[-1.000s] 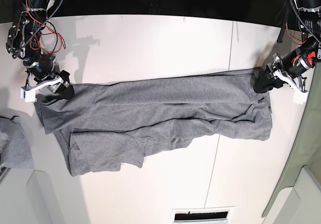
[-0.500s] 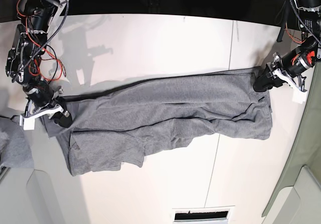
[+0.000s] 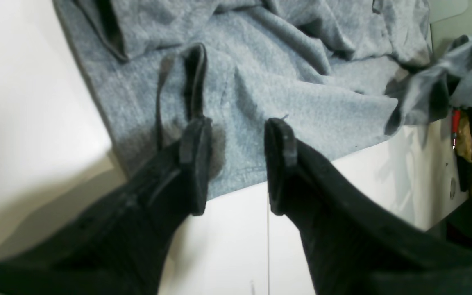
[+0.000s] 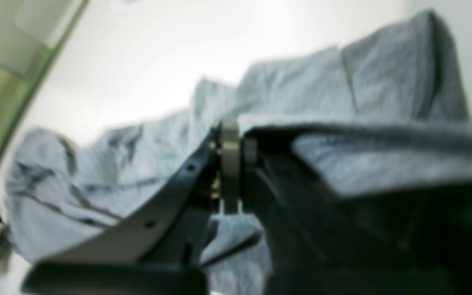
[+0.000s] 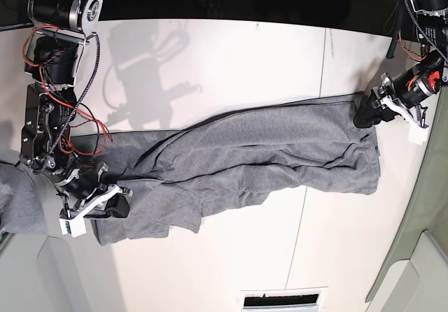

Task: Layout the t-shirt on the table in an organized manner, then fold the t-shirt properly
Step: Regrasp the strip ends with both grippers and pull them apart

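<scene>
The grey t-shirt (image 5: 238, 161) lies stretched in a long, rumpled band across the middle of the white table (image 5: 210, 60), running from the table's left part to near its right edge in the base view, with creases and overlapping folds along its length. At the shirt's left end the right gripper (image 5: 115, 206) has its jaws closed on the t-shirt; its wrist view, though blurred, shows grey cloth draped over and pinched between the jaws. At the far end the left gripper (image 3: 236, 164) rests at the shirt's edge with its two dark fingers (image 3: 195, 164) spread apart, hem and bare table showing between them, nothing held. A smaller bunch of grey cloth (image 5: 17, 207) lies at the table's left edge, just beside the right arm.
</scene>
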`<state>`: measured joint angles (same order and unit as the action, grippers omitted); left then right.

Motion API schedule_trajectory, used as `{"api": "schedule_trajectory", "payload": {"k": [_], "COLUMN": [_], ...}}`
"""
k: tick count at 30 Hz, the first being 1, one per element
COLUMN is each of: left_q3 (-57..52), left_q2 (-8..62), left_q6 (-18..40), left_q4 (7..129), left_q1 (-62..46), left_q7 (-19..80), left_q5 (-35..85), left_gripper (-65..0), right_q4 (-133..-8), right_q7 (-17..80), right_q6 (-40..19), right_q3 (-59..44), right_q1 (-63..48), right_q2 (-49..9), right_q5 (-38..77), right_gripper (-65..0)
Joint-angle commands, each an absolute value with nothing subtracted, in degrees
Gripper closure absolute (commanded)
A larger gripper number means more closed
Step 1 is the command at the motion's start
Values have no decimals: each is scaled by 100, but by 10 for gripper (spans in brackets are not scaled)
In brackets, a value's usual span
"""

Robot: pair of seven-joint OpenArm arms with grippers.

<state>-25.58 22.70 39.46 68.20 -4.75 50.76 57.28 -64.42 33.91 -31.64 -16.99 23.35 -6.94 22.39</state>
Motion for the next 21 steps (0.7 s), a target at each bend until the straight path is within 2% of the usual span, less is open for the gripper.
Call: {"api": "schedule_trajectory", "payload": {"k": [1, 3, 4, 5, 10, 15, 21], "left_q3": [-2593, -2593, -2593, -2593, -2593, -2593, -2593], "left_q2": [2366, 2368, 2368, 2368, 2425, 2794, 2987], "left_q6": [4000, 4000, 4000, 4000, 4000, 4000, 4000], "left_q4": [6910, 6910, 6910, 6910, 6910, 7024, 7089], "left_q1": [-414, -416, -416, -416, -412, -390, -252], "left_q7": [4995, 4995, 4995, 4995, 4995, 4995, 4783], "left_q5": [5841, 5839, 5839, 5839, 5905, 6337, 6141], "left_gripper": [-245, -245, -245, -245, -250, -382, -383], "right_q4": [-6512, -6512, -6514, -6514, -6541, -6654, -6654], "right_q7": [3304, 3299, 3297, 3301, 3332, 3341, 3249], "right_q6": [-3146, -3124, -3124, -3124, -3127, -3133, -3133], "right_q3": [-1688, -1691, -1691, -1704, -1962, -2781, -3680], "right_q1": [2469, 2386, 2324, 2287, 2018, 1848, 1855], "right_q2": [-744, -768, -790, -801, -805, -808, -1094], "right_q5": [2265, 2222, 2222, 2224, 2438, 2788, 2932], "right_gripper": [-92, -254, -303, -321, -321, -321, -321]}}
